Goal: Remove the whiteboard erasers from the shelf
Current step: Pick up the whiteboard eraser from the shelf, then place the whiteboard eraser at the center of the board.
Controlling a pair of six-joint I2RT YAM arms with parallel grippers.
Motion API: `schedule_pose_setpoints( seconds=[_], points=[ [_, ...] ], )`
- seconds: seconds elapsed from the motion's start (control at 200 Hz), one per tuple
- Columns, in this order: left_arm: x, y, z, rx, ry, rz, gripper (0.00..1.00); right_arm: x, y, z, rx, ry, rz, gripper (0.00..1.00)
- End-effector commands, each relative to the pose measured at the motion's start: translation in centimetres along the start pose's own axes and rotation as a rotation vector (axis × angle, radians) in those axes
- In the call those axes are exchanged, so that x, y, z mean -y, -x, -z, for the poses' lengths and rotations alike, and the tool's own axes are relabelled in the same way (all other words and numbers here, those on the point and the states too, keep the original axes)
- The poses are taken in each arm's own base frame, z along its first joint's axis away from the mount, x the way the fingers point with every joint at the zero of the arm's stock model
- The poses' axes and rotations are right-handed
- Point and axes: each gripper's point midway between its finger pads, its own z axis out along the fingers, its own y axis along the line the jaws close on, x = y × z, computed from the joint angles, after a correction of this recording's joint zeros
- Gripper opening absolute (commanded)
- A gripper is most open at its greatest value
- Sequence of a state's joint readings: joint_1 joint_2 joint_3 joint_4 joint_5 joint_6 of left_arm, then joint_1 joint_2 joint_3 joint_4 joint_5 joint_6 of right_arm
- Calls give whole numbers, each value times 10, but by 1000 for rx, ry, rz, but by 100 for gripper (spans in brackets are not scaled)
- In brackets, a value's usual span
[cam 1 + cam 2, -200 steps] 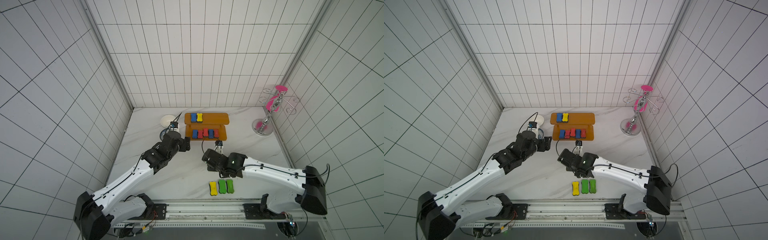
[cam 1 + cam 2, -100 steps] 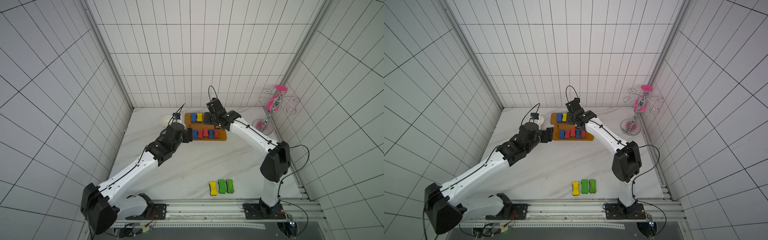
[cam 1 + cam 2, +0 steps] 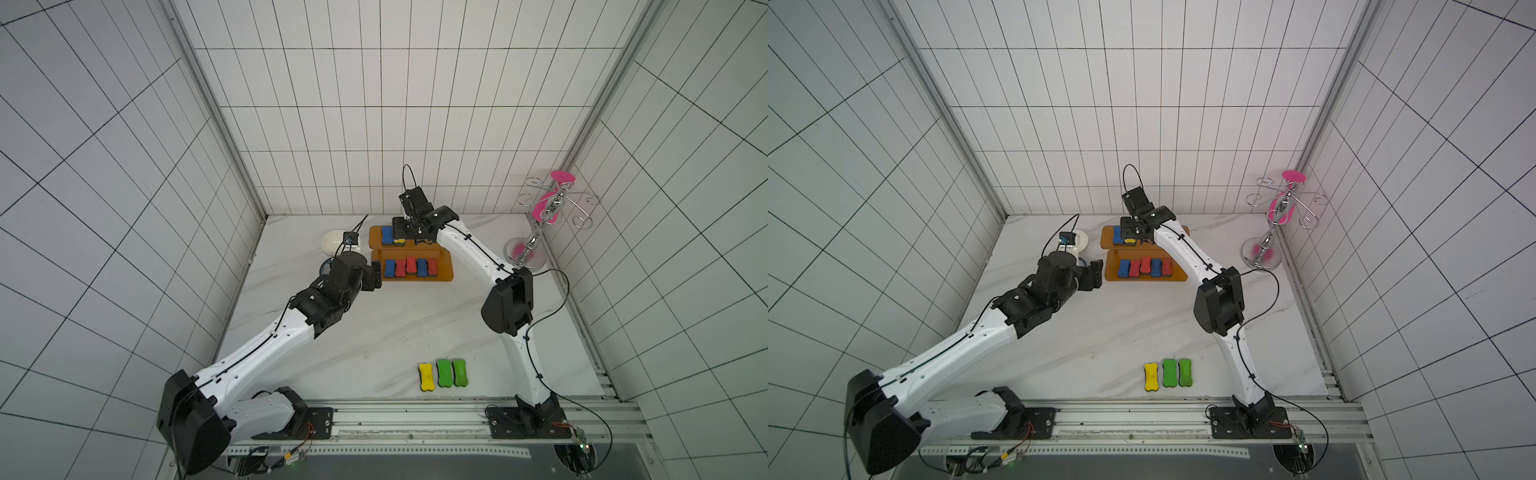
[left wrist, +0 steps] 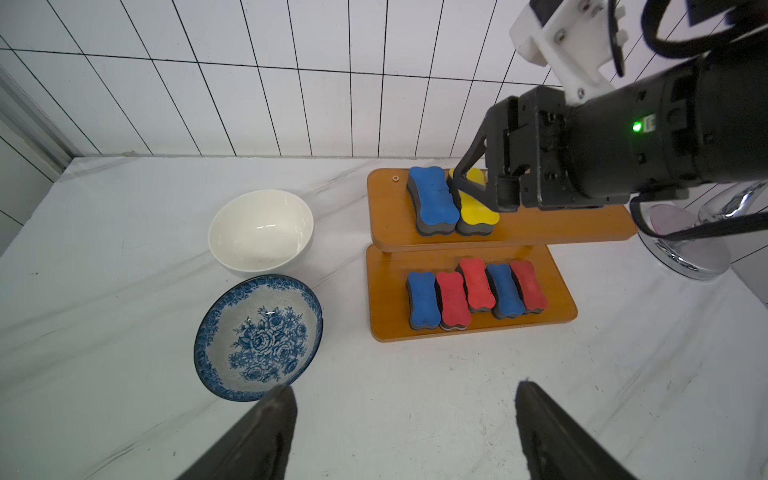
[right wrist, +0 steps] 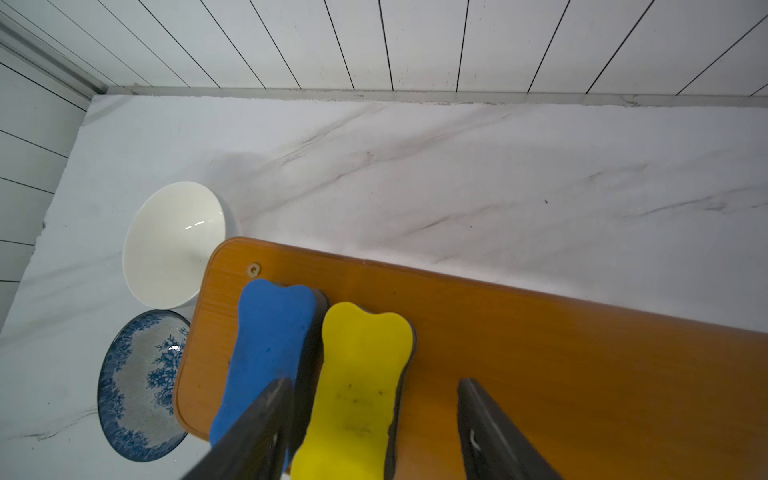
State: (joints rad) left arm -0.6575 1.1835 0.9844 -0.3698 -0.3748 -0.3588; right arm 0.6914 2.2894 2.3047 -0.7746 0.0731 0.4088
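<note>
Left wrist view: one shelf point(image 4: 388, 208) holding seven erasers point(image 4: 476, 282), two on top tier, five below; top views: three more erasers point(image 3: 444, 372) on table point(image 3: 374, 332). Right gripper point(image 5: 374, 382) spread, straddling top-tier yellow eraser point(image 5: 361, 345), contact unclear. Left gripper point(image 4: 406, 387) spread wide, holding nothing, short of shelf.

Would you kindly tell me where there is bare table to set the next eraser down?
Bare marble lies between the shelf and the yellow-and-green eraser row, and either side of that row. Crowded: white bowl and blue-patterned bowl beside the shelf, left gripper close by.
</note>
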Motion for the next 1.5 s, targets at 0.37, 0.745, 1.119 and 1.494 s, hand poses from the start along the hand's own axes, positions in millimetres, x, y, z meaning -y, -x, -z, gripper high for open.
schedule_pose_setpoints(
  seconds=[0.37,0.745,1.119,1.494],
  points=[
    [-6,-2,-6,11,17,15,86,14,-16,-6,-52,-69,48,54],
    [-14,-5,-4,-7,50,32,86,19,-31,-10,-98,-91,-10,31],
    [-31,-21,15,-64,93,47,85,-13,-45,104,-10,-37,-30,24],
    [-44,-40,26,-79,89,95,84,-50,-301,130,-190,-70,33,24]
  ],
)
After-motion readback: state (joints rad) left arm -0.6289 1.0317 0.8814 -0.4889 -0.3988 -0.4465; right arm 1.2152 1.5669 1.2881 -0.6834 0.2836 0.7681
